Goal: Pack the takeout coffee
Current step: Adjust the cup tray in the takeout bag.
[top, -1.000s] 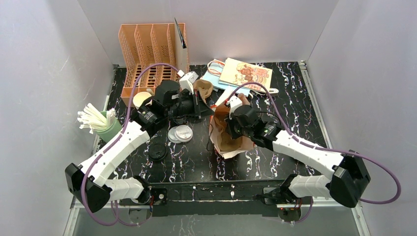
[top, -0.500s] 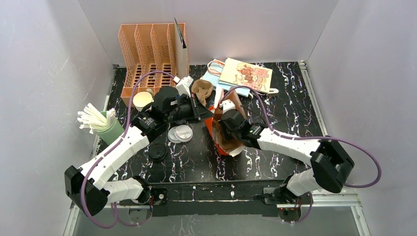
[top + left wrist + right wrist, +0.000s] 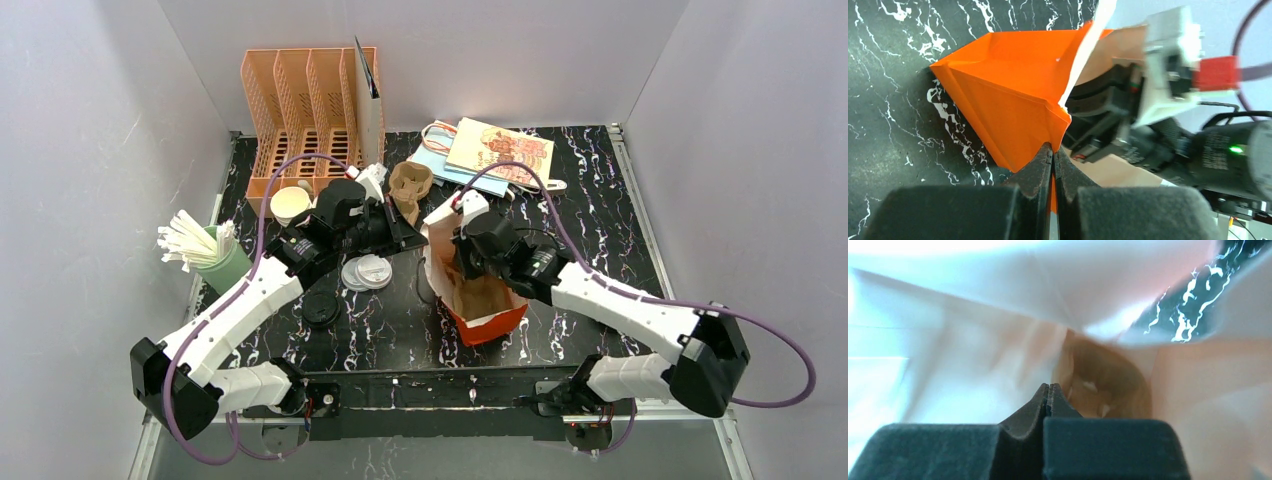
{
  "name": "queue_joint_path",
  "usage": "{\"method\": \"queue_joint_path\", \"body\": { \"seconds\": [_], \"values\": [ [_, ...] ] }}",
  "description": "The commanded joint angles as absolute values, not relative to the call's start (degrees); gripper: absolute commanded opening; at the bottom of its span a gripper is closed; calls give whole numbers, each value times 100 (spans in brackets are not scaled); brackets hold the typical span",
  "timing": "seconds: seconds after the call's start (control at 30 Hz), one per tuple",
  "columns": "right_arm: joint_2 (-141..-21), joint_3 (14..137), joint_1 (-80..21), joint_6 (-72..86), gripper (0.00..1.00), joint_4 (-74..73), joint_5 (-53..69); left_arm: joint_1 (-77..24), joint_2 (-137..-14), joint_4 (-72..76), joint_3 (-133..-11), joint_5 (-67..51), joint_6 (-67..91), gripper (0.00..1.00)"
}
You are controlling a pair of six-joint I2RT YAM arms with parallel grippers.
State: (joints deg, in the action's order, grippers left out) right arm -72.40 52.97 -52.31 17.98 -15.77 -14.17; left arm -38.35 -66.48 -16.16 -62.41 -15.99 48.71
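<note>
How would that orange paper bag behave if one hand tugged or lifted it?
Probably floppy: the orange bag looks creased and leaning, with the left hand pinching its edge. It is likely light, so a push might slide or tip it. Thin paper could tear under a hard pull.

The whole bench is taken in from high above and behind the arm bases, looking down and forward, with the left arm shown at the left. From just behind the left claw, a close view is given along its fingers onto the outer wall of the orange bag, with the right arm's wrist beyond; both are also seen from overhead. From behind the right claw, the bag's pale inside is seen very near and blurred, with a strip of bench at upper right.
</note>
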Motion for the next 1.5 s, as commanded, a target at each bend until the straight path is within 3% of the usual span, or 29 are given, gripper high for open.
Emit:
{"method": "queue_joint_path", "body": {
  "seconds": [0.0, 0.13, 0.23, 0.4, 0.5, 0.93, 1.1, 1.23, 1.3, 1.4, 1.43, 1.47],
  "values": [
    [-7006, 5736, -5239, 1640, 1, -2101, -1270, -3823, -6642, -2021, -6542, -1408, 4983, 0],
    [-7281, 5887, -5141, 1875, 3, -2171, -1496, -3822, -6621, -1996, -6530, -1474, 5068, 0],
    [-7894, 6635, -5014, 2548, 11, -2916, -1742, -3818, -6614, -2095, -6535, -1440, 5292, 3],
    [-8342, 7531, -5009, 3277, 13, -4074, -1734, -3820, -6714, -2755, -7165, -953, 5204, 48],
    [-8022, 7518, -5009, 3229, 22, -3944, -1657, -3744, -7054, -3242, -7879, -802, 4674, 60],
    [-7791, 8655, -5005, 3606, 29, -4977, -1597, -3384, -9430, -4296, -10321, -2425, 2173, 69],
    [-7778, 8658, -5002, 3735, 30, -4940, -1671, -3384, -9981, -4521, -10737, -2678, 1722, 67],
    [-7872, 8687, -5001, 3754, 34, -4988, -1692, -3384, -10206, -4813, -10852, -2823, 1655, 58],
    [-7922, 8692, -5006, 3830, 35, -5057, -1668, -3384, -10236, -4975, -10905, -2800, 1686, 43],
    [-8066, 8686, -5006, 3897, 35, -5232, -1596, -3384, -10053, -5077, -10876, -2531, 1928, 6],
    [-8121, 8687, -5005, 3928, 35, -5298, -1579, -3384, -9913, -4991, -10778, -2406, 2147, 0],
    [-8163, 8665, -5009, 3951, 35, -5338, -1551, -3384, -9763, -4851, -10636, -2274, 2421, 0]
  ]
}}
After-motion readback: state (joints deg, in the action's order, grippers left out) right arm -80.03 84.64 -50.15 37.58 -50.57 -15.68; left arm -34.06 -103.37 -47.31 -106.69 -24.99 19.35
